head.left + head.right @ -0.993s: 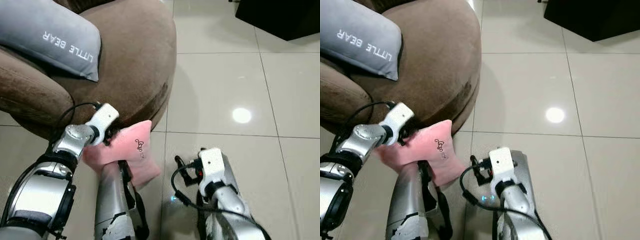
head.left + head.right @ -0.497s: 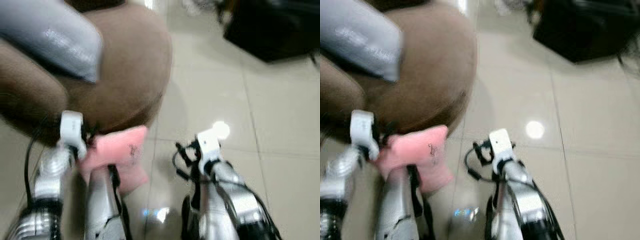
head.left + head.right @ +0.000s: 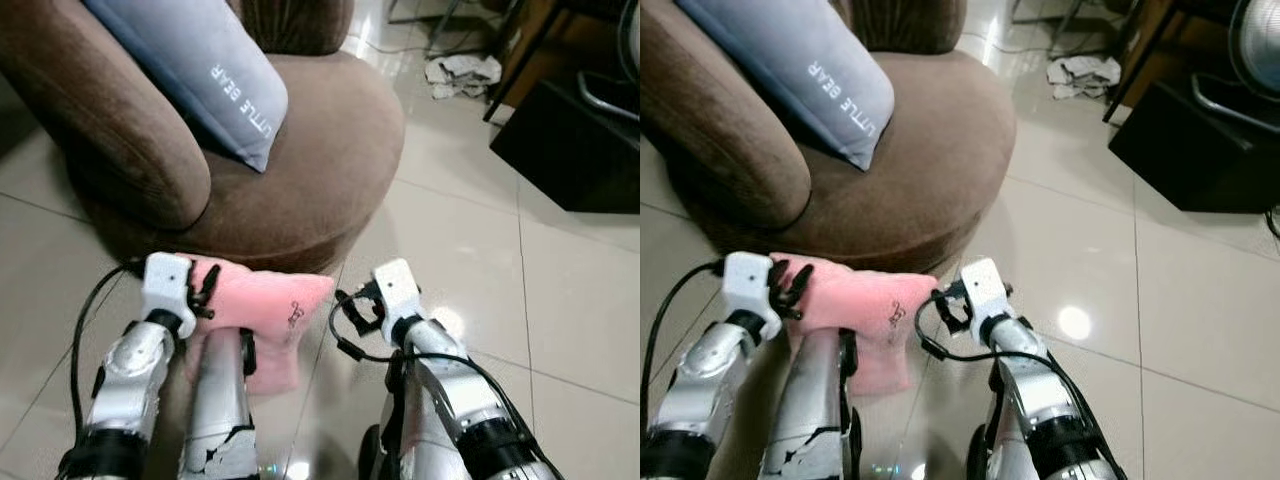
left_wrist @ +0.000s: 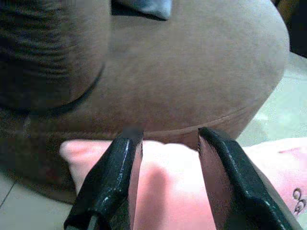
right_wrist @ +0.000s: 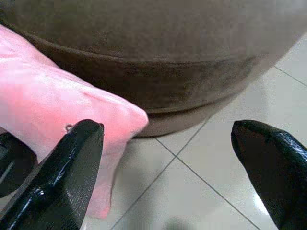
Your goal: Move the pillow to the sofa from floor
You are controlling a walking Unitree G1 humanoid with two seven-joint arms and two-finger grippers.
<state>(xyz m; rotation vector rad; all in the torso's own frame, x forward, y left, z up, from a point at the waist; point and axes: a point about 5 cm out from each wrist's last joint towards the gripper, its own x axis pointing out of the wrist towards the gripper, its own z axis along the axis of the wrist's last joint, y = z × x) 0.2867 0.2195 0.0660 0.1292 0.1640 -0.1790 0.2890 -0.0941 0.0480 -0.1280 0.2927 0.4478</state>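
A pink pillow (image 3: 265,310) with a small dark emblem lies on the tiled floor, right in front of the round brown sofa (image 3: 330,150). My left gripper (image 3: 205,295) is open over the pillow's left end; in the left wrist view its black fingers (image 4: 120,182) stand apart above the pink fabric (image 4: 168,191) close to the sofa's base. My right gripper (image 3: 352,308) is open beside the pillow's right corner. In the right wrist view that corner (image 5: 72,110) lies next to one wide-spread finger (image 5: 72,177), and I cannot tell if they touch.
A grey pillow (image 3: 200,70) printed LITTLE BEAR leans on the sofa seat against the left armrest (image 3: 110,130). A black cabinet (image 3: 570,150) stands at the right, with crumpled cloth (image 3: 460,70) on the glossy tiles behind it. Open floor (image 3: 470,260) lies right of the sofa.
The camera has shifted and shows more of the sofa. The left gripper is open over the pink pillow, which now sits level. The right gripper now stands near the pillow's right corner.
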